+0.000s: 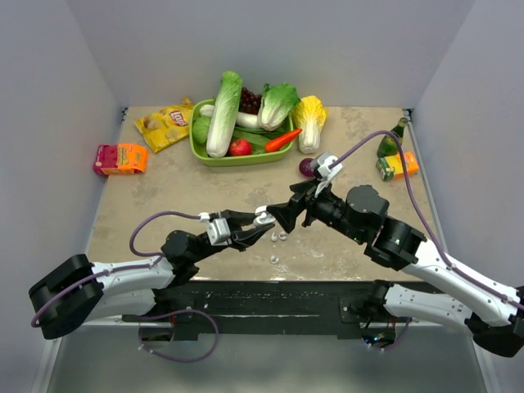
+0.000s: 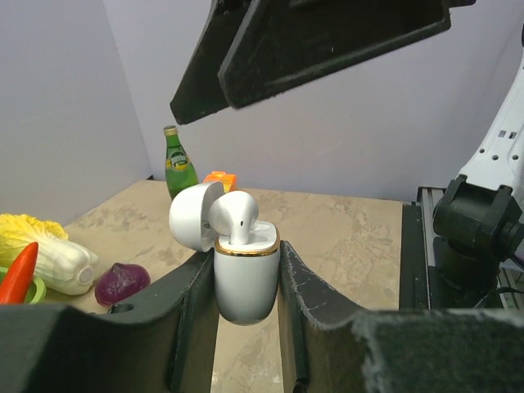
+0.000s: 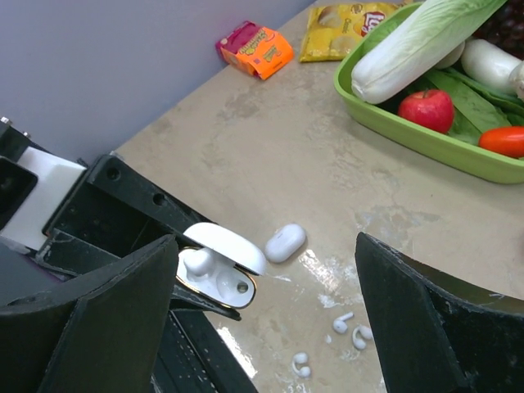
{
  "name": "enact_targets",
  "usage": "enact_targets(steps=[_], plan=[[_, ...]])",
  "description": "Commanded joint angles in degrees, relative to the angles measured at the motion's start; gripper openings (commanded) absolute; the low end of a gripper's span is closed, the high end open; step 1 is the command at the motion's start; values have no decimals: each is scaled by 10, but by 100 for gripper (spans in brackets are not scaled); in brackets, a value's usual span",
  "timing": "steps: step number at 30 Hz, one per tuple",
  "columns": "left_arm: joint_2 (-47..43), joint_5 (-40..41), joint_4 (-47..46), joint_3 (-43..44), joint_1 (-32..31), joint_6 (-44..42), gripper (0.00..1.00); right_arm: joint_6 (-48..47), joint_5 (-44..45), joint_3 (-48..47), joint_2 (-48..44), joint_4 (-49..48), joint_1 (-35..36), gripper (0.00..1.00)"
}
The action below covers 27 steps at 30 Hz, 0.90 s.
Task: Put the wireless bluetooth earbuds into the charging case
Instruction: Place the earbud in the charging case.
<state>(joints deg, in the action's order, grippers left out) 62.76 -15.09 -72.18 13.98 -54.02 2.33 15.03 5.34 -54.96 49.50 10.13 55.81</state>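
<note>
L gripper (image 2: 244,270) clamped on the charging case (image 2: 246,296), held up off the table (image 1: 164,176). Lid's flipped open and one earbud (image 2: 233,214) pokes up past the gold rim. R gripper (image 3: 262,246) sits just above the case w/ jaws spread wide, not touching it. Loose white buds (image 1: 278,237) lie on the table below the case, bare room all round them.

Yellow chip bag (image 1: 166,125): red "Lay's" logo. Green bottle (image 2: 179,164): yellow label, lettering too small. Orange box (image 3: 255,47): print unreadable.
</note>
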Motion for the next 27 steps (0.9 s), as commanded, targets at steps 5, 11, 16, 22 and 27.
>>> enact_targets(steps=[5, 11, 16, 22, 27], plan=[[-1, -27, -268, 34, 2, -4, 0, -26, -10, -22, 17, 31, 1, 91], [3, -31, -262, 40, 2, -1, 0, -28, -6, -20, 21, 37, 1, 91], [3, -28, -256, 42, 2, -1, 0, -31, -15, -19, 25, 42, 2, 91], [-2, -7, -239, 42, 2, -3, 0, -9, 55, -6, -7, 32, 2, 93], [-33, 100, -172, 18, 2, 9, 0, 40, 175, 62, -125, -29, 1, 95]])
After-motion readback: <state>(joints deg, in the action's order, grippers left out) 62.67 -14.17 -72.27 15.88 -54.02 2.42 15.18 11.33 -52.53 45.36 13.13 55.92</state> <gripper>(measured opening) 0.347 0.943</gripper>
